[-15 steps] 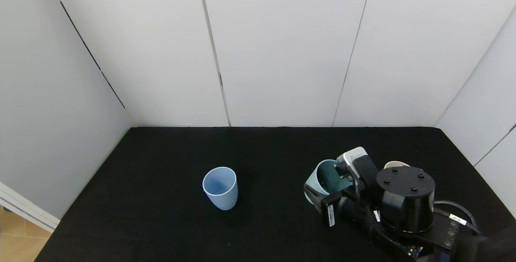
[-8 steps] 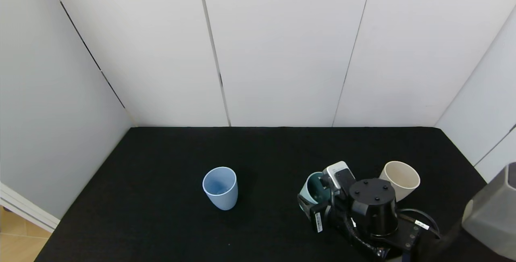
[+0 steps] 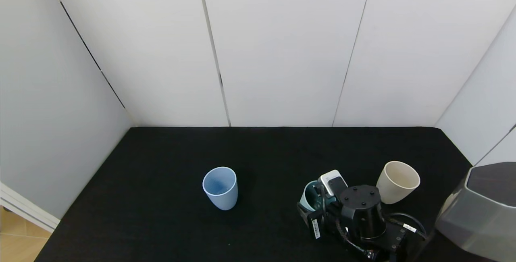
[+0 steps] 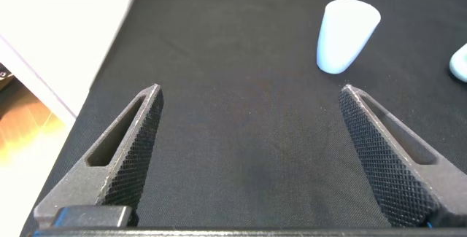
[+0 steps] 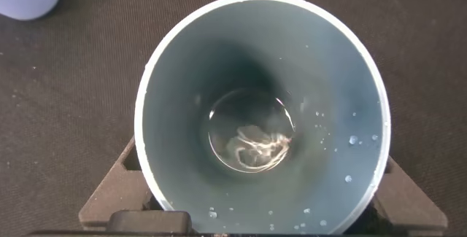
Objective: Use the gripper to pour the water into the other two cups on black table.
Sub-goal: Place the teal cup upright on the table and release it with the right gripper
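My right gripper (image 3: 319, 203) is shut on the teal-green cup (image 3: 309, 196), holding it nearly upright, low over the black table (image 3: 161, 197) at the near right. In the right wrist view the fingers (image 5: 117, 197) flank the teal-green cup (image 5: 263, 69), and a little water (image 5: 252, 135) glints at its bottom, with drops on the inner wall. The light blue cup (image 3: 220, 187) stands upright to its left. The cream-beige cup (image 3: 397, 181) stands upright just right of the gripper. My left gripper (image 4: 250, 91) is open and empty over bare table, with the light blue cup (image 4: 346, 36) beyond it.
White wall panels close the table at the back and both sides. A grey housing of the robot (image 3: 479, 213) fills the near right corner. The table's left edge drops to a wooden floor (image 3: 16, 238).
My right arm has lowered with the teal-green cup, which now sits more upright. The cream-beige cup, partly hidden before, is in full view.
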Controlling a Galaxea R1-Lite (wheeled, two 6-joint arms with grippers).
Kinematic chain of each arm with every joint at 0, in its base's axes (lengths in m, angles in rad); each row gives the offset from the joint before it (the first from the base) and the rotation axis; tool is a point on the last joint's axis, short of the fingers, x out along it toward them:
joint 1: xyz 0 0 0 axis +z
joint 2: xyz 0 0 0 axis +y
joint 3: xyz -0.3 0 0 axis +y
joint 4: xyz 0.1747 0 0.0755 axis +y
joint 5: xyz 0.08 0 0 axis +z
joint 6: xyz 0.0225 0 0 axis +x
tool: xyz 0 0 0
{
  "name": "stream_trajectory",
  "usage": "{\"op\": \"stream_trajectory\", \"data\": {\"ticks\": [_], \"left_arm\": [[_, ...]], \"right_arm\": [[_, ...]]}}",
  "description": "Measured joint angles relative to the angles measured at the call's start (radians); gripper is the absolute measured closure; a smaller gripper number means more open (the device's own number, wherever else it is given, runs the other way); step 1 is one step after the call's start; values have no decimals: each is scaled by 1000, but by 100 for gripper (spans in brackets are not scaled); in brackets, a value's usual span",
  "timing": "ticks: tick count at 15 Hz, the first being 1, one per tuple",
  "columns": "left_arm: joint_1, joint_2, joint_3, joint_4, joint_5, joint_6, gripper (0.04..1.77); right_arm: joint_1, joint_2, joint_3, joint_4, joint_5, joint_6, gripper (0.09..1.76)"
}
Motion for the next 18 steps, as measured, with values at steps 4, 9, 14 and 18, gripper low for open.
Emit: {"op": "stream_trajectory", "data": {"ticks": [4, 9, 14, 18], "left_arm": [[0, 0, 0, 0, 0, 0, 9], [0, 0, 0, 0, 0, 0, 9], [0, 0, 0, 0, 0, 0, 9], [0, 0, 0, 0, 0, 0, 9]], "right_arm": [[0, 6, -1, 1, 0, 0, 64], [-1, 4, -2, -1, -5, -1, 41], [-3, -36, -2, 2, -7, -4, 28], [-35, -129, 4, 8, -7, -46, 23]]}}
